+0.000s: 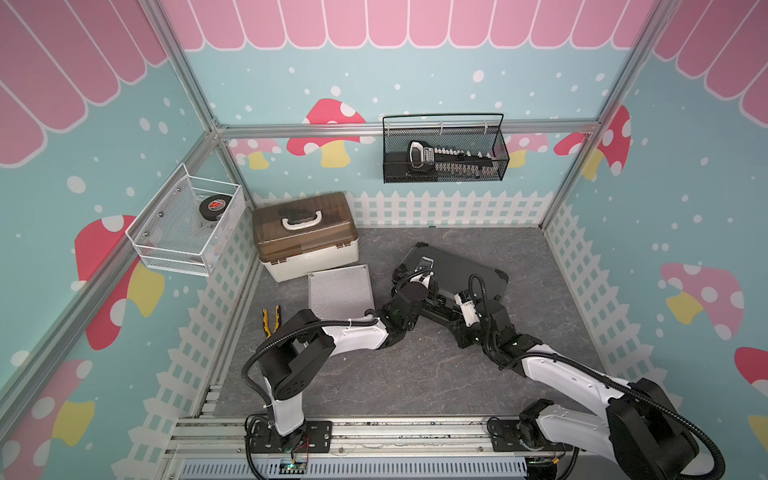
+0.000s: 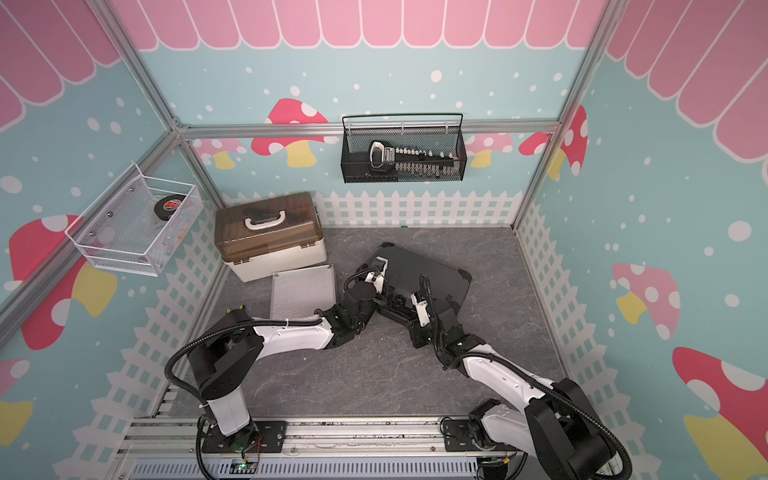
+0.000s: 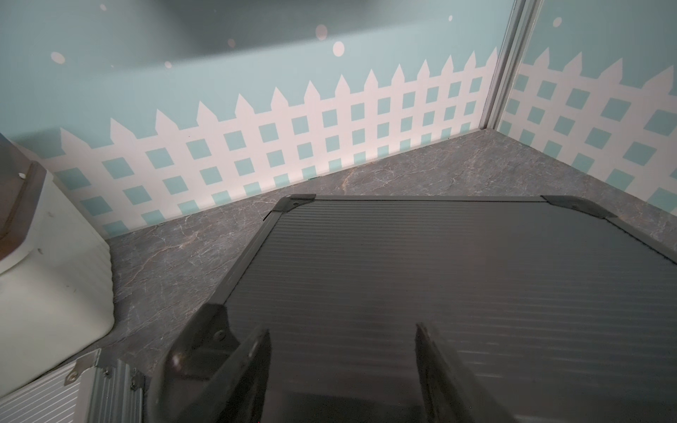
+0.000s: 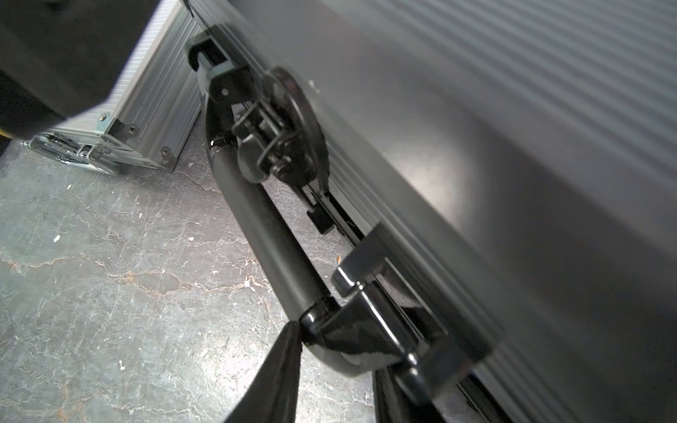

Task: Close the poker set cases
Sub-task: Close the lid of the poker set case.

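Right pincer (image 4: 337,360) at the near-edge handle (image 4: 263,219) of the dark grey case (image 1: 457,266), grip impossible to tell, as left pincer (image 3: 342,329) hovers spread above its lid's left end.

We see a grey, marble-veined worktop (image 1: 415,374) boxed in by teal walls (image 1: 374,79) dotted white, with red and pink mushrooms (image 1: 328,110), a white picket fence (image 1: 457,210) along the base and a pink scalloped band (image 1: 374,20) on top. Aluminium framing (image 1: 540,126) crosses the far wall and climbs its corners. A black wire basket (image 1: 500,158) hangs on the far rail. A white mesh basket (image 1: 174,249) juts from the left wall. Light is soft and even.
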`<control>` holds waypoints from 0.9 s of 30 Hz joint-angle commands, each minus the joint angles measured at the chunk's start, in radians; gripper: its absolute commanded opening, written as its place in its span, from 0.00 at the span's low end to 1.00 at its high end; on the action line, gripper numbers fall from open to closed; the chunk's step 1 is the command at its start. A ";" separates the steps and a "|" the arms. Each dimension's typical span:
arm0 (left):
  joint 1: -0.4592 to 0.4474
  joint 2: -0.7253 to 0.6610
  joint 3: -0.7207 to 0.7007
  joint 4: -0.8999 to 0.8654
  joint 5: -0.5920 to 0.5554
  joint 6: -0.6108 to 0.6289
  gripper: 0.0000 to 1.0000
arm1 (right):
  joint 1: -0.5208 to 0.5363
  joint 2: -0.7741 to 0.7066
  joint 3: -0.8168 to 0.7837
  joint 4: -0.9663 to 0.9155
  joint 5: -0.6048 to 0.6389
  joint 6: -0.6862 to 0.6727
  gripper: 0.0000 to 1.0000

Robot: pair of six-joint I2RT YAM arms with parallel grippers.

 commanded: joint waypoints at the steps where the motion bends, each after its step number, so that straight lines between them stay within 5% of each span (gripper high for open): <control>1: 0.006 0.019 0.010 -0.021 -0.002 -0.015 0.63 | 0.020 -0.011 -0.008 0.052 -0.029 -0.022 0.33; 21: 0.006 0.039 0.009 -0.032 -0.021 -0.036 0.63 | 0.069 0.008 0.035 -0.102 0.094 -0.055 0.44; 27: 0.032 0.022 -0.022 -0.040 0.020 -0.139 0.63 | 0.115 -0.036 0.098 -0.198 0.111 -0.102 0.44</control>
